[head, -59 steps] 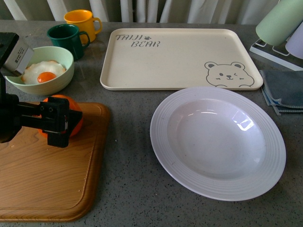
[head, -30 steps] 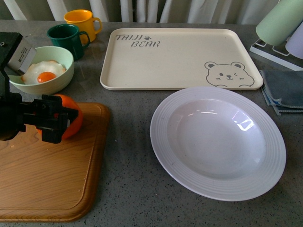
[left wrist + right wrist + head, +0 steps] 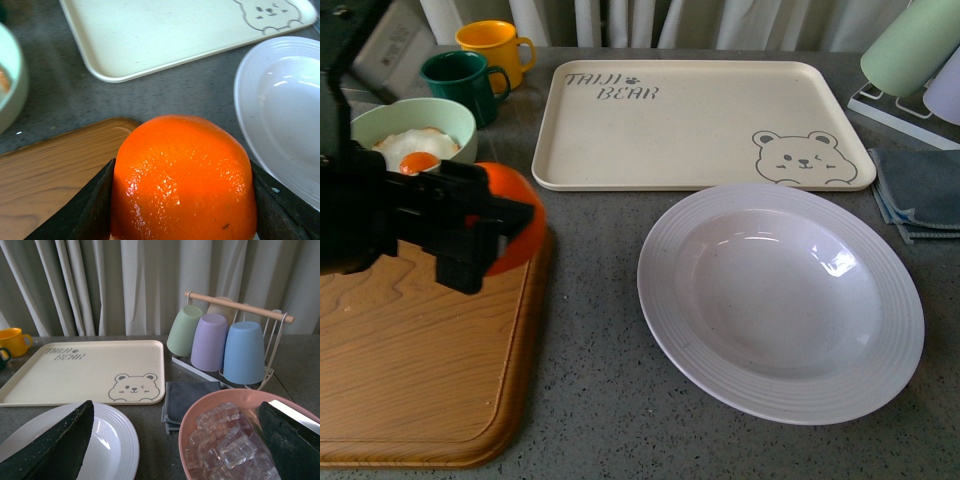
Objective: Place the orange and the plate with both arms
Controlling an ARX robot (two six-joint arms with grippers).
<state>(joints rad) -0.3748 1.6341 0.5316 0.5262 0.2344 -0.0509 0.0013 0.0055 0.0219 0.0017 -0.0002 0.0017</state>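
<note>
front view: left tool (image 3: 495,235) clamped on the orange (image 3: 515,210), over the wooden cutting board's (image 3: 420,380) far right corner. white ribbed plate (image 3: 780,300) flat on the counter (image 3: 590,330) to its right, well apart, nearer the right tool (image 3: 175,440), spread wide and empty.

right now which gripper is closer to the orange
Left. The left gripper has its jaws shut on the orange. The right gripper hangs open near the plate and a pink bowl of ice, with the orange out of its wrist view.
</note>
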